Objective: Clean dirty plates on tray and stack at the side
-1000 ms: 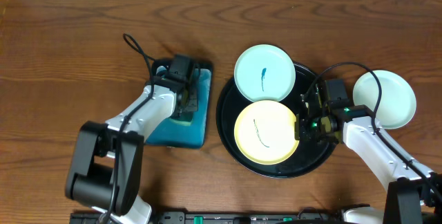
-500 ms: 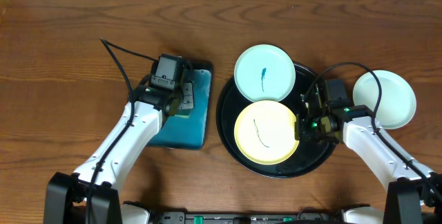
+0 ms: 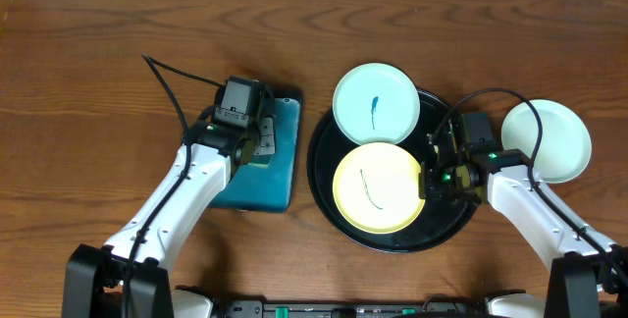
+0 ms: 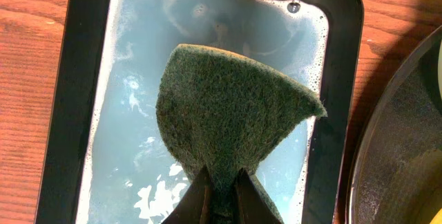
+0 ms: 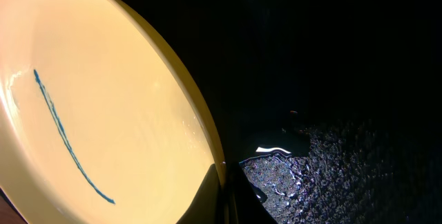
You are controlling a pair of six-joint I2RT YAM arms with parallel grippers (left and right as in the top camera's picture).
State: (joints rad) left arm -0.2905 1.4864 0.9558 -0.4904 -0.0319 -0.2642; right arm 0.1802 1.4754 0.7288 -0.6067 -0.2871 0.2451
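The black tray [image 3: 329, 205] holds a pale yellow plate [image 3: 378, 187] with a blue squiggle. A pale mint plate [image 3: 376, 102] with a blue mark overlaps the tray's far rim. A clean white plate [image 3: 549, 141] lies on the table to the right. My right gripper [image 3: 428, 181] is shut on the yellow plate's right rim [image 5: 207, 141], over the wet tray floor [image 5: 345, 169]. My left gripper [image 3: 253, 151] is shut on a dark green sponge [image 4: 231, 110] and holds it above the teal tray [image 4: 138, 113] of soapy water.
The rectangular teal tray [image 3: 280, 176] sits left of the black tray with a narrow gap between them. Cables arc off both wrists. The wooden table [image 3: 88, 92] stretches to the left and back.
Between one second and half a second ago the left arm swung so its wrist sits over the teal tray's far left. Since then nothing moved. The right arm stayed still.
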